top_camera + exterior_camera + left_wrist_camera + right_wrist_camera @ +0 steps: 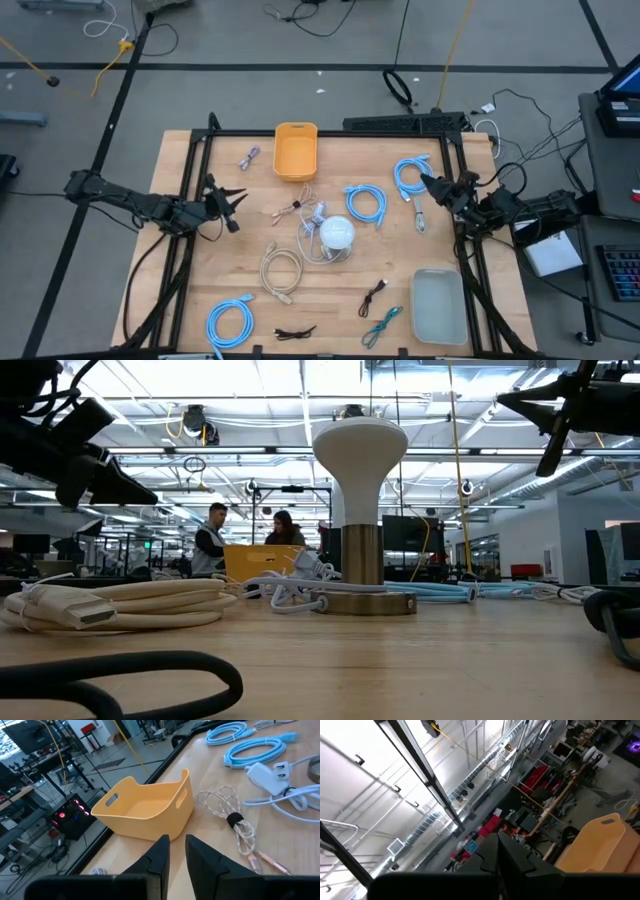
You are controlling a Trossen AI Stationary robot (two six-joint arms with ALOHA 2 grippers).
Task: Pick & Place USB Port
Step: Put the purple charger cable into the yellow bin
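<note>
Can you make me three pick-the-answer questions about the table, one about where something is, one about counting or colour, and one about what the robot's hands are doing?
1. Where is the yellow bin?
A. at the table's far edge, near the middle
B. in the near right corner
C. under the lamp

2. How many light blue cable coils lie on the table?
A. one
B. three
C. six

3. What is the left end effector holding?
A. a white charger
B. the bin
C. nothing

Answers:
1. A, the high view shows the bin at the far edge; the grey tray fills the near right corner.
2. B, two coils lie right of the white lamp, one at the near left.
3. C, the left wrist view shows a bare gap between its fingers.
</note>
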